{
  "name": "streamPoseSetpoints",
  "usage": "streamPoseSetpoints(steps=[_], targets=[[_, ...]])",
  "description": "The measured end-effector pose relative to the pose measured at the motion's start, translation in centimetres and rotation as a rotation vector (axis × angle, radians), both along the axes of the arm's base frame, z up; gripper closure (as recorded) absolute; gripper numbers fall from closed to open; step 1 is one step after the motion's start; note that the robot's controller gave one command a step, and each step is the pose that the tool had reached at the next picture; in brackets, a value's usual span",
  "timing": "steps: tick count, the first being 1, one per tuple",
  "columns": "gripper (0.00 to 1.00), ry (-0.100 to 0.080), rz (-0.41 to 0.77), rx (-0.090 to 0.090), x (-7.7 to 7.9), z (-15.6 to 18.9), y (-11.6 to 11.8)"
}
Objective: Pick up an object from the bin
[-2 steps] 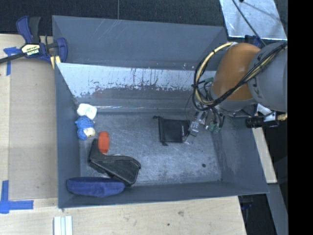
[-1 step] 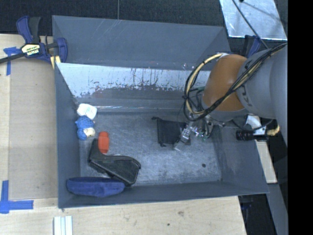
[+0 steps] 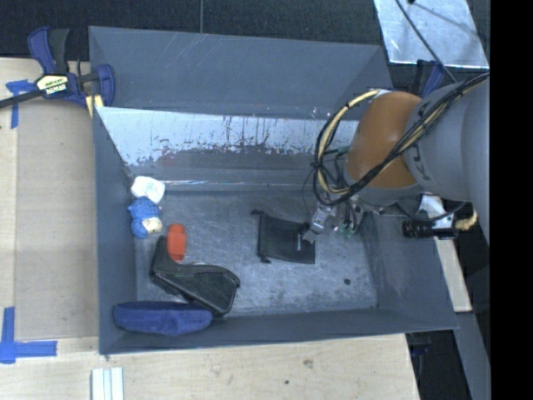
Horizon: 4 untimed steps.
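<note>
Grasp stage, nothing lifted yet. Nearest, front left: soft blue pouch [image 3: 162, 317], limp black fabric case [image 3: 198, 283], small orange-red block [image 3: 176, 242]. Mid-bin, flat on speckled grey floor [image 3: 250, 288]: thin matte black sheet [image 3: 283, 242], jaws at its arm-side edge, spread or pinching, cannot tell. Beyond, left: blue-and-white plush [image 3: 146, 213].

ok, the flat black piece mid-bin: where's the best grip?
Probably its right edge, pinched from above. The flat black piece lies flat on the bin floor, so only an edge offers purchase, and that edge sits nearest the gripper.
</note>
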<state>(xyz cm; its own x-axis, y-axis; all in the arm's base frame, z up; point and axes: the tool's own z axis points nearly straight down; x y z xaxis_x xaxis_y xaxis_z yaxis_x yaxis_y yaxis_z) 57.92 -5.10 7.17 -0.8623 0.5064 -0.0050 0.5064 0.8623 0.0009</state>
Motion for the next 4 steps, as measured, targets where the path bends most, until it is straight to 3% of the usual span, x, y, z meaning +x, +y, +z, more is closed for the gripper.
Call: streamPoseSetpoints(steps=[1,2,3,4], targets=[[1.00,-0.005,-0.043,0.002,-2.0,11.1,3.0],[0.00,0.003,-0.042,0.001,-2.1,10.6,2.8],[0.00,0.012,0.002,0.002,-6.8,-0.3,6.9],[1.00,0.002,0.001,0.001,-6.5,0.2,6.7]])
